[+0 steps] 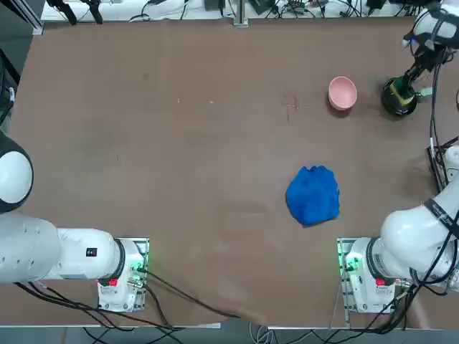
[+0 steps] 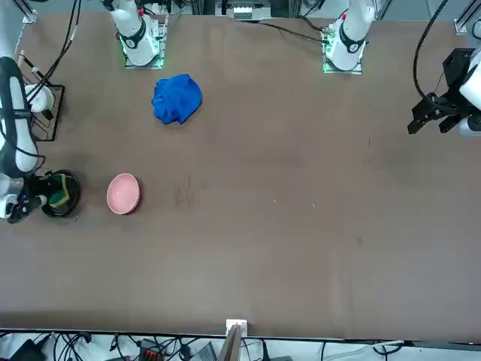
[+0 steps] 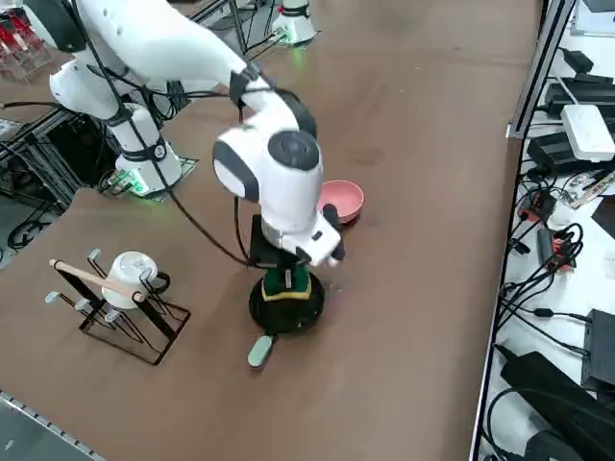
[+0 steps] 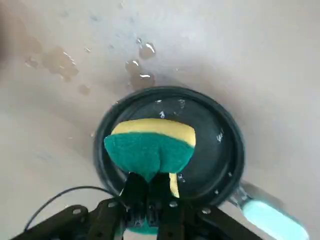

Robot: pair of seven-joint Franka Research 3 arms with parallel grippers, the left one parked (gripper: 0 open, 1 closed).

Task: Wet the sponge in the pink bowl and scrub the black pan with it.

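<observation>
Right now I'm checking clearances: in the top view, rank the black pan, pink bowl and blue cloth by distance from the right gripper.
1. Black pan: directly under the right gripper, far right.
2. Pink bowl: just left of the pan.
3. Blue cloth: mid-table, nearer the bases.

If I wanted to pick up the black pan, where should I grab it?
Probably by its short pale handle, which sticks out sideways past the rim of the black pan. Come from the handle side, since the sponge, pinched in the right pincer, sits over the middle.
</observation>
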